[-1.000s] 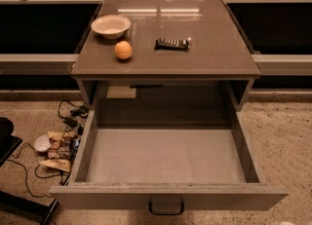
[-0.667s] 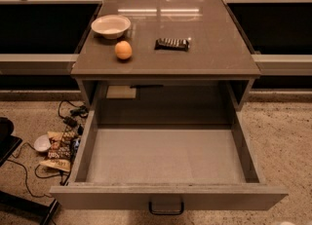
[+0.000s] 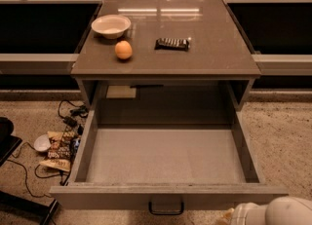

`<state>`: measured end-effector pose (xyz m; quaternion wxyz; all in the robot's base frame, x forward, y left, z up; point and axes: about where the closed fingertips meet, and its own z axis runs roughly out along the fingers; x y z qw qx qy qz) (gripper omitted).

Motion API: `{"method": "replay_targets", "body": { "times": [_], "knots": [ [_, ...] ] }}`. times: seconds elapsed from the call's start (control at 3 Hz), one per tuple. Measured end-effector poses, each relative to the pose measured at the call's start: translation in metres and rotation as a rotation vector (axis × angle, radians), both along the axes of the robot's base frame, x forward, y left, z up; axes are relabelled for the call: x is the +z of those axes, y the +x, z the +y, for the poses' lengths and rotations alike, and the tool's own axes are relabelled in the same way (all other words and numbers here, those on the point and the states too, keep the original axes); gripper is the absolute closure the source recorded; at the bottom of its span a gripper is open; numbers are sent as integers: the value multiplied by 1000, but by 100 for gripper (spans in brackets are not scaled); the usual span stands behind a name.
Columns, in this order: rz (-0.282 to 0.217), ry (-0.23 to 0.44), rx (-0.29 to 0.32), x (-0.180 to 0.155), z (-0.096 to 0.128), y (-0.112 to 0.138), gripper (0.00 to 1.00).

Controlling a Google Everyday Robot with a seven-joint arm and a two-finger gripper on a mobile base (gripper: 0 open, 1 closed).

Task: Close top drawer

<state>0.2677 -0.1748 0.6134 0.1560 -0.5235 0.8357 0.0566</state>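
Plainly, the top drawer [image 3: 165, 156] stands pulled far out from under the desk [image 3: 219, 48], its grey floor in full view and its flat front at the near edge. A small dark loop handle [image 3: 166, 208] sits at the middle of that front. On the desk rest a pale bowl [image 3: 111, 26], an orange [image 3: 123, 50] just in front of it, and a dark wrapped bar [image 3: 172, 43] off to the right. The pincer [image 3: 239, 215] shows only in part at the lower right corner, just below the drawer front and right of the handle. I cannot tell whether it is wide or narrow. Snack packets [image 3: 58, 148] and black cables [image 3: 68, 114] lie on the carpet left of the drawer.
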Motion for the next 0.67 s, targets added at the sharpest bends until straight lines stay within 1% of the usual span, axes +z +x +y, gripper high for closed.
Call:
{"method": "replay_targets", "body": {
  "times": [0.33,0.67],
  "knots": [
    [-49,76,89,-8,26,34,100],
    [-75,100,125,-7,37,54,100]
  ]
}}
